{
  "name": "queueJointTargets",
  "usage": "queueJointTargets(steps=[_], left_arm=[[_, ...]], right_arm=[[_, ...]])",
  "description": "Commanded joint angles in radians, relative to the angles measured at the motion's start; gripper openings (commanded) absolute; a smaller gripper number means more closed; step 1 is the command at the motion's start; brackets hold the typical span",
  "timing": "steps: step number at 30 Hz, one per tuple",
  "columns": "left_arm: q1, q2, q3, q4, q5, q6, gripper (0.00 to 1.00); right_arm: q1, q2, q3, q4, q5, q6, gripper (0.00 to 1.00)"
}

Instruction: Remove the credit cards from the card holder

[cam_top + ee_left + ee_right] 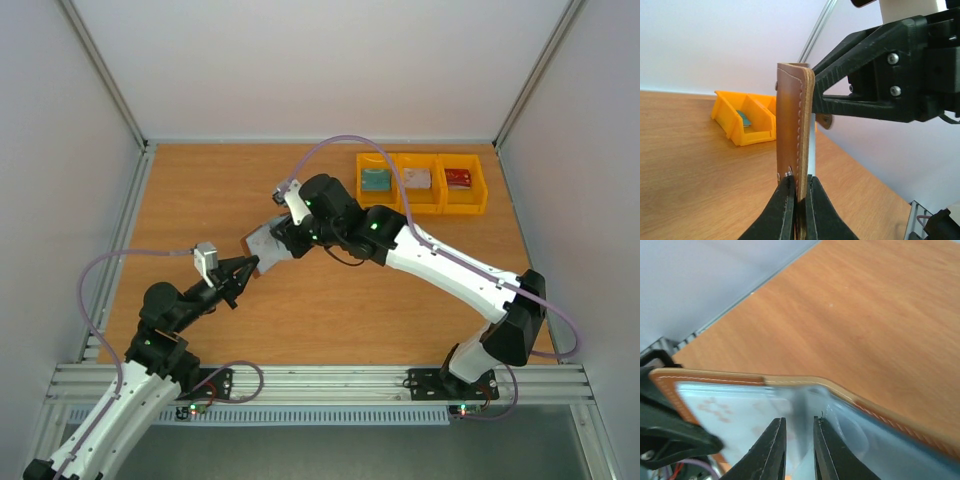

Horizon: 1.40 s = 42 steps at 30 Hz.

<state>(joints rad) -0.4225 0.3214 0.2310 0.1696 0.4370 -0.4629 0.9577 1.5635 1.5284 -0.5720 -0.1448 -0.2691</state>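
The brown card holder (263, 243) hangs open above the table between both grippers. My left gripper (247, 268) is shut on its lower edge; in the left wrist view the holder (791, 125) stands upright in that gripper (799, 192). My right gripper (284, 238) is on its blue-grey lining (740, 405); that gripper (800, 426) has its jaws nearly shut with the centre fold between them. A pale sheet with reddish marks (715, 407) shows in the left pocket. A teal card (376, 180), a whitish card (418, 178) and a red card (459, 178) lie in the yellow bins.
Three joined yellow bins (425, 206) stand at the back right of the table, also seen in the left wrist view (747, 136). The right arm's body (880, 75) is close behind the holder. Metal frame rails run along the table's sides and front.
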Motion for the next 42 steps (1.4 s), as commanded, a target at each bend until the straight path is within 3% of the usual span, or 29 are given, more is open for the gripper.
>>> queueJointTargets(steps=[1, 8, 11, 14, 16, 20, 24, 26, 29, 34, 38, 42], left_arm=[[-0.004, -0.015, 0.007, 0.088, 0.014, 0.008, 0.00], [-0.004, -0.017, 0.007, 0.088, 0.015, 0.010, 0.00], [-0.004, -0.017, 0.007, 0.089, 0.021, 0.009, 0.00], [-0.004, -0.017, 0.007, 0.102, 0.045, 0.000, 0.00], [-0.004, -0.014, 0.006, 0.120, 0.074, -0.008, 0.00], [-0.004, 0.001, 0.021, 0.131, 0.139, -0.028, 0.00], [-0.004, 0.046, 0.055, 0.135, 0.212, -0.050, 0.00], [-0.004, 0.089, 0.104, 0.062, 0.169, -0.098, 0.00], [-0.004, 0.167, 0.248, -0.273, 0.032, -0.105, 0.00], [-0.004, 0.326, 0.494, -0.665, -0.116, 0.213, 0.00], [-0.017, 0.462, 0.637, -0.819, -0.186, 0.473, 0.00], [-0.073, 0.607, 0.721, -0.957, -0.384, 0.835, 0.00]], right_arm=[[-0.029, -0.018, -0.013, -0.040, 0.170, -0.020, 0.18], [-0.042, -0.010, -0.022, -0.036, -0.122, -0.167, 0.21], [-0.046, -0.030, -0.061, -0.022, -0.162, -0.212, 0.17], [-0.062, -0.047, -0.091, -0.022, -0.119, -0.222, 0.15], [-0.092, -0.050, -0.096, -0.047, -0.037, -0.194, 0.11], [-0.131, -0.093, -0.130, -0.082, 0.176, -0.167, 0.12], [-0.129, -0.143, -0.157, -0.096, 0.092, -0.198, 0.17], [-0.130, -0.174, -0.174, -0.089, 0.064, -0.193, 0.18], [-0.131, -0.224, -0.188, -0.124, 0.077, -0.180, 0.19], [-0.133, -0.299, -0.218, -0.167, 0.097, -0.150, 0.20], [-0.126, -0.320, -0.205, -0.070, -0.075, -0.125, 0.21], [-0.106, -0.261, -0.177, 0.075, -0.277, -0.090, 0.23]])
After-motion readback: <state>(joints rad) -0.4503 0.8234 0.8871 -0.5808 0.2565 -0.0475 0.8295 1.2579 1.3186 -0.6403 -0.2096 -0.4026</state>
